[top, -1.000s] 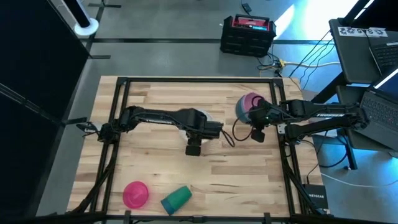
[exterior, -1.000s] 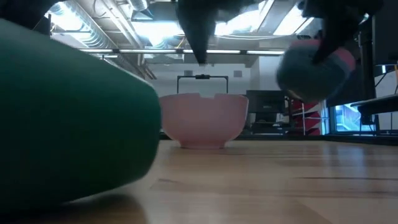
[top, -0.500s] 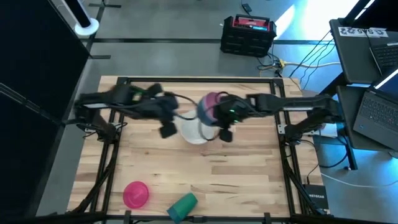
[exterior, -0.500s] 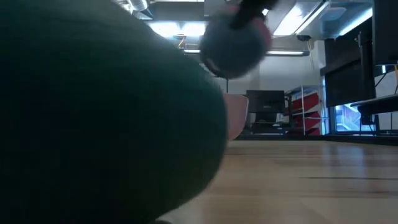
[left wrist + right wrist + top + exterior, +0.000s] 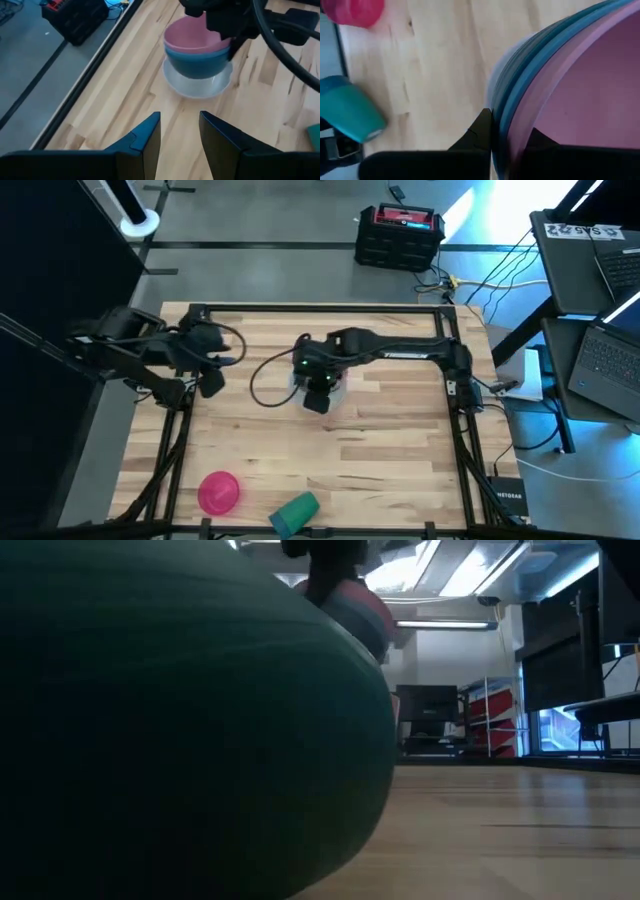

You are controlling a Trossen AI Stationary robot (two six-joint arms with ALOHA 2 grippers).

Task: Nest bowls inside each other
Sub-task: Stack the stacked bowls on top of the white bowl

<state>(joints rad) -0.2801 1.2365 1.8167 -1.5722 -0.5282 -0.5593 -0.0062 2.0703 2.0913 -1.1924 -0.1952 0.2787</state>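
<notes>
My right gripper [image 5: 492,135] is out over the middle of the table [image 5: 380,440], clamped shut on the rim of a stack of bowls: a pink bowl [image 5: 192,36] nested in a blue bowl [image 5: 197,62], one finger inside the rim and one outside. From my right wrist view there look to be two blue rims layered under the pink one, so it may be more than two bowls, can't say for sure.

The stack hangs right above the white bowl [image 5: 197,87], which sits on the table. Whether the blue bowl is already touching the white one or just over it, I can't tell.

My left gripper [image 5: 179,132] is pulled back near the table's left edge, well apart from the white bowl, fingers spread with nothing between them. It's pointed at the stack.

The magenta bowl [image 5: 218,491] is off by itself near the front edge of the table, well away from the white bowl. The green cup [image 5: 291,512] lies on its side just beside the magenta bowl, on the side nearer the table's middle. In the low view the cup fills most of the frame and hides nearly all of the stack, with only a bit of pink and blue showing over it.
</notes>
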